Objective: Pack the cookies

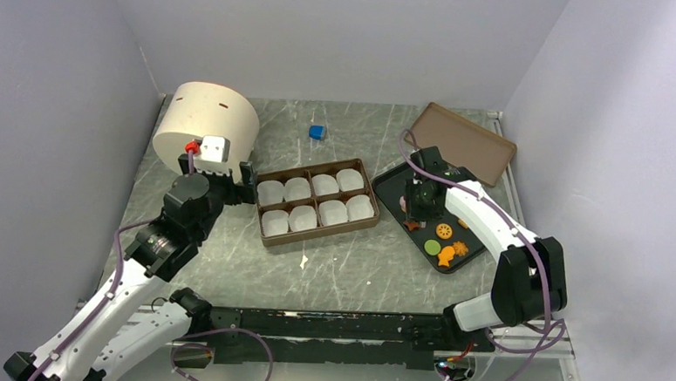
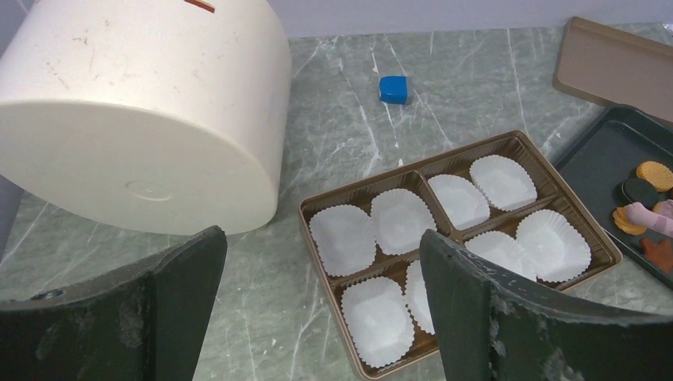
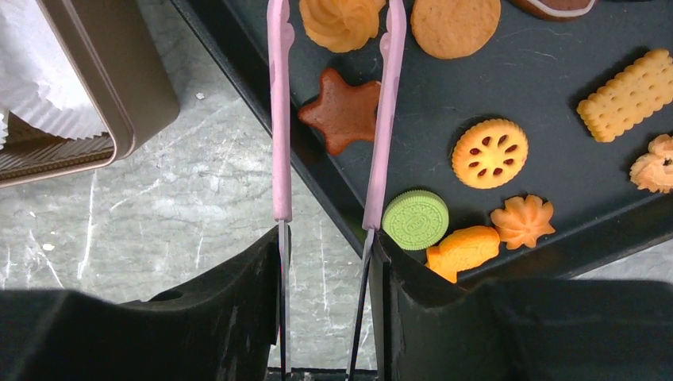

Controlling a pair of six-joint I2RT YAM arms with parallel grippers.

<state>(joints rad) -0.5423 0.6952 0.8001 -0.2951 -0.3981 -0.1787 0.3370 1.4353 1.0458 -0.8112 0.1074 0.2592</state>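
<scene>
Right claw (image 3: 325, 246) grasps tongs (image 3: 279, 119), their arms flanking a swirl cookie (image 3: 341, 22) on tray (image 3: 571, 182), positioned to pinch. Left claw (image 2: 321, 238) released, waiting near box (image 2: 305, 216).

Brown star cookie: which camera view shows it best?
The right wrist view: the brown star cookie lies large and sharp on the dark tray, between the pink tongs. The top external view shows only a tiny brown speck; the left wrist view catches just a brown sliver at the frame edge.
</scene>
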